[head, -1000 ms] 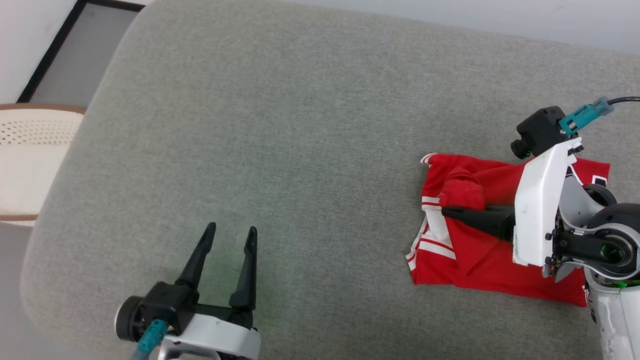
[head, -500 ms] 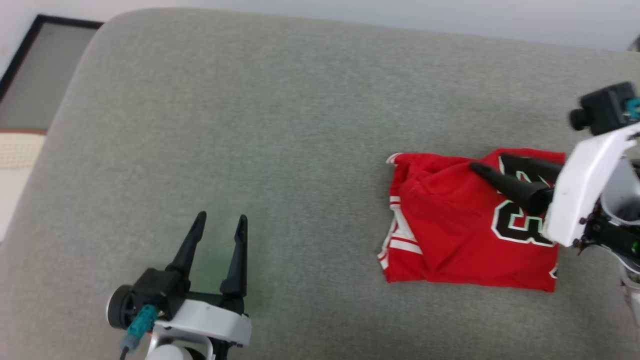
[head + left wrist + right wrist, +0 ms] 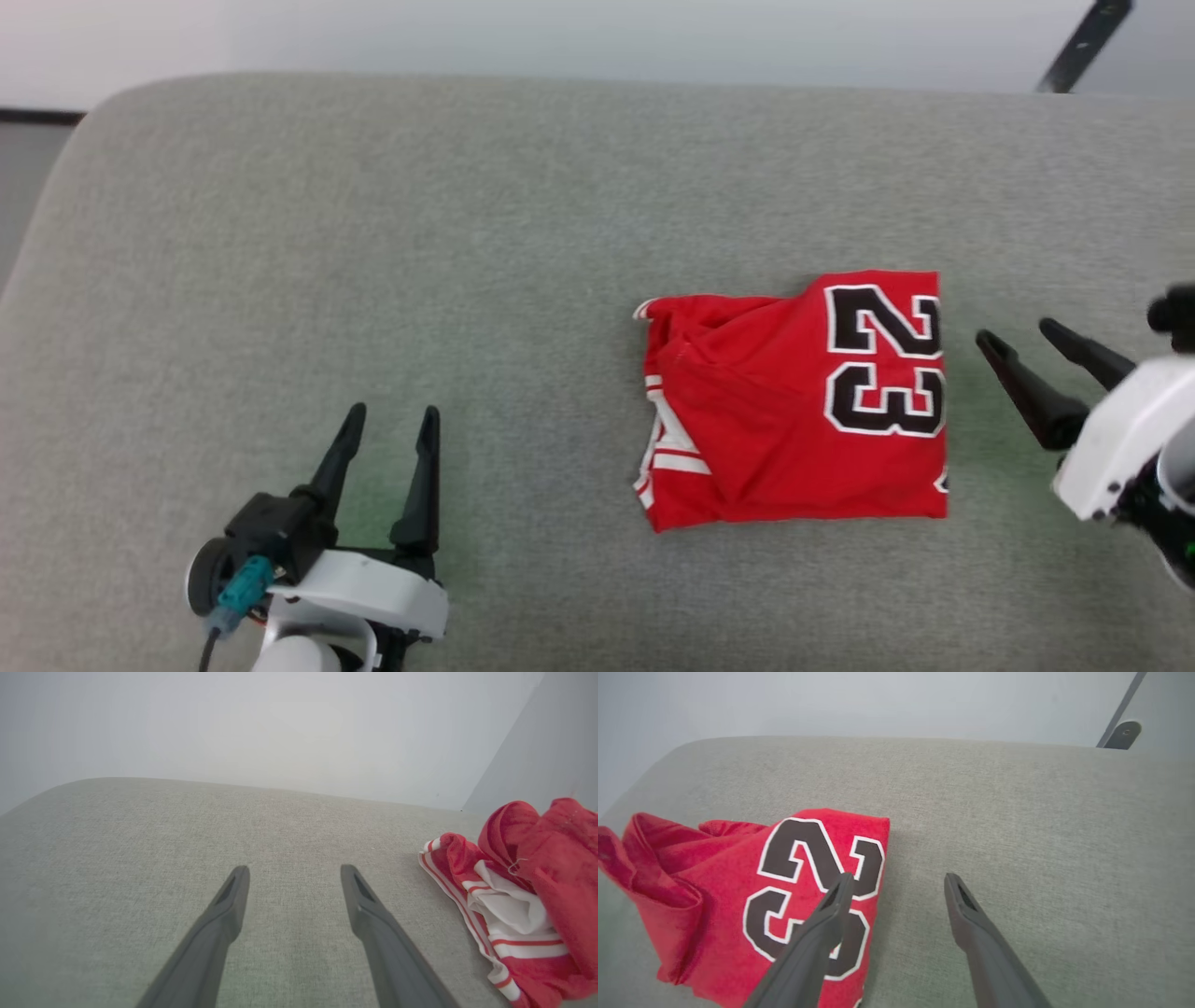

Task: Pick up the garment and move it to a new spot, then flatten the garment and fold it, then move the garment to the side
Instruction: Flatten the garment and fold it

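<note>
- The garment (image 3: pixel 775 420), folded into a red block, lies on the grey cushion (image 3: pixel 467 233), right of centre in the head view. Its slightly longer side runs left to right.
- The black-and-white "23" (image 3: pixel 882 359) faces up at the block's right end, digits stacked along that edge. The striped trim sits at the left end.
- The right gripper (image 3: pixel 1018 331) hovers just beside the right edge. Its jaws are spread wide with nothing between them, and its fingers slant towards the numerals. The head view shows a strip of cushion between tips and cloth.
- The left gripper (image 3: pixel 392 411) is at lower left, well apart from the garment. It is also wide open and empty above bare cushion.
- The left wrist view alone shows the white sleeve (image 3: pixel 514 910) bunched inside the fold's left end.
- The right wrist view shows the far end of the fold puffed up, not flat.
</note>
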You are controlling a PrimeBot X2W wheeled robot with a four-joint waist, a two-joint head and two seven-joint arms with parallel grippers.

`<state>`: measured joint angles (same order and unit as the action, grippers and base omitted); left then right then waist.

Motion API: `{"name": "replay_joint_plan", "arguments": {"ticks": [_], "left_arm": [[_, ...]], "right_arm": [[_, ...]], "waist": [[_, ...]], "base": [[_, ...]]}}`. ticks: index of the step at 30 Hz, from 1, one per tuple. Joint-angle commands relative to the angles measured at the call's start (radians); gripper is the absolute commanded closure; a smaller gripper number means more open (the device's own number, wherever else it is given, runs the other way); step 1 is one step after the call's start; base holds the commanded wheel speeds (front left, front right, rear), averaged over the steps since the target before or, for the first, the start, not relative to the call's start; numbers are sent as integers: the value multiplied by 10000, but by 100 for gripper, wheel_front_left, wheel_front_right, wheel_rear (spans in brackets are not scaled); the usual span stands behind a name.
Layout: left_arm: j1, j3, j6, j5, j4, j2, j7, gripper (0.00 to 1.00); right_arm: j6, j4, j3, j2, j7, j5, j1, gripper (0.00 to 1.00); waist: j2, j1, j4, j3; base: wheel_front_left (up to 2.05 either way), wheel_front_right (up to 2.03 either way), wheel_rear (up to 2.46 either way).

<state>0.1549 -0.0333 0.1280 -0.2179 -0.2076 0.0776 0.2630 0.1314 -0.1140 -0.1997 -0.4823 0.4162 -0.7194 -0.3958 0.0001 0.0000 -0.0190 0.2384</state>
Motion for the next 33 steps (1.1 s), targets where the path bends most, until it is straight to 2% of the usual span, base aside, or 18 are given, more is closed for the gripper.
{"name": "replay_joint_plan", "arguments": {"ticks": [1,7,20,27,33], "left_arm": [[-27,10,37,-70,-37,78,18,0],[-281,47,38,-223,-204,252,18,0],[-1140,323,31,-392,-152,295,18,0],[-2031,507,-35,-346,414,202,18,0],[-2898,517,-224,-318,1194,146,11,0]], "right_arm": [[-16,-124,-35,-86,-382,170,206,0],[-16,-517,-20,19,-1891,299,878,0],[-16,-334,767,486,-4012,1132,2346,0],[-16,388,1329,825,-4344,1626,3218,0],[-16,1093,1837,1167,-4206,1979,3793,0]], "waist": [[-1,0,-254,-210],[-1,0,-540,-485],[-1,0,-647,-1109],[-1,0,-729,-1469],[-1,0,-803,-1543]], "base": [[0,0,0],[0,0,0],[0,0,0],[0,0,0],[0,0,0]]}}
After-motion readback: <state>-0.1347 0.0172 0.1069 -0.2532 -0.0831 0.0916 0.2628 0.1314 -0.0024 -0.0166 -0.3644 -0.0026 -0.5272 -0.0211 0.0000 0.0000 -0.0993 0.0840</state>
